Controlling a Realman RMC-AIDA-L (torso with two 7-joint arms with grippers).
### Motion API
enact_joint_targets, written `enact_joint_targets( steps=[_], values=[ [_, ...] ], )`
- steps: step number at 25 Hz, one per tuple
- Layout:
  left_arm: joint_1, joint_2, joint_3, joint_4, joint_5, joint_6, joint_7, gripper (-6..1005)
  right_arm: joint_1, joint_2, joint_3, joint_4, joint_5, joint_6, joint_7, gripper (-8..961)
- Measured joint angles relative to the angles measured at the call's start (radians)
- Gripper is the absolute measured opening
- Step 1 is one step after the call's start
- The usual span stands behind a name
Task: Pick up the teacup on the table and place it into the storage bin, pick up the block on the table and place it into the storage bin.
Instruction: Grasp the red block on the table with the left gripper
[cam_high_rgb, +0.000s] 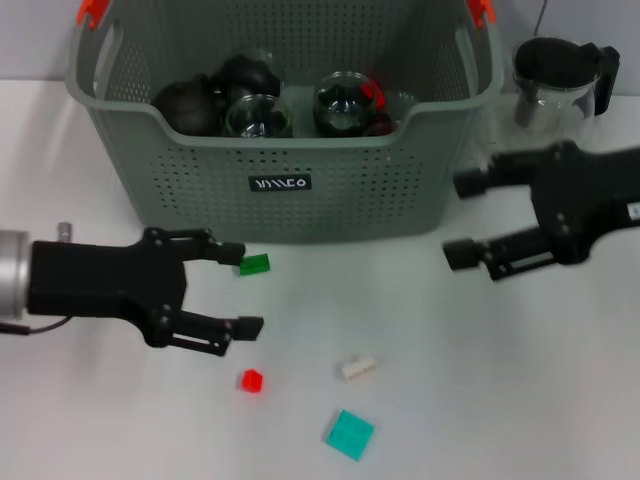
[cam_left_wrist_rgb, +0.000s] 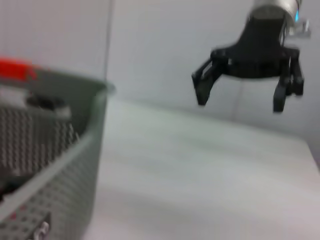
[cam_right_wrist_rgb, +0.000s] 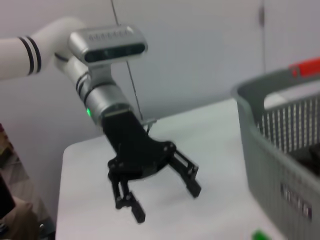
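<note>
Four small blocks on white worktop (cam_high_rgb: 90, 420), near side of storage bin (cam_high_rgb: 300, 190): green block (cam_high_rgb: 254, 264) just beside bin's near wall, red block (cam_high_rgb: 250, 380), white block (cam_high_rgb: 357, 366), teal block (cam_high_rgb: 349, 434) nearest. Bin at far centre, grey-green, perforated, orange handle clips, black label w/ white lettering; holds several dark round items & glass pieces, teacups not told apart w/ certainty. Glass teapot (cam_high_rgb: 560, 85) w/ black lid, far right, beside bin. Left pincer (cam_high_rgb: 240, 290): at left, fingers spread wide, empty, upper fingertip well above green block. Right pincer (cam_high_rgb: 462, 218): right of bin, above worktop, fingers apart, empty.
</note>
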Motion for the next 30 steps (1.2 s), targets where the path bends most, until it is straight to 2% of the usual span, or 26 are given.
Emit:
enact_joint_targets(
  steps=[2,5,10,16,21,30],
  values=[
    [-0.010,-0.009,0.075,0.056,0.033,-0.030,-0.049,917,-0.005,-0.011,0.007,0.039,-0.027,-0.016,0.001,938],
    [-0.020,-0.023,0.181,0.133,0.090,-0.083,-0.110,918,0.002,-0.015,0.016,0.102,-0.084,-0.023,0.001,938],
    [-0.033,-0.042,0.308,0.223,0.199,-0.127,-0.157,919,0.015,-0.010,0.035,0.165,-0.136,-0.017,0.001,938],
    [-0.027,-0.048,0.471,0.324,0.290,-0.124,-0.251,918,0.026,-0.003,0.059,0.192,-0.137,-0.010,0.010,938],
    [-0.033,-0.052,0.595,0.350,0.356,-0.150,-0.339,918,0.040,0.000,0.059,0.238,-0.137,0.011,0.014,938],
    [-0.071,-0.052,0.703,0.324,0.392,-0.173,-0.427,917,0.062,0.003,0.058,0.270,-0.141,0.021,0.014,938]
  ],
)
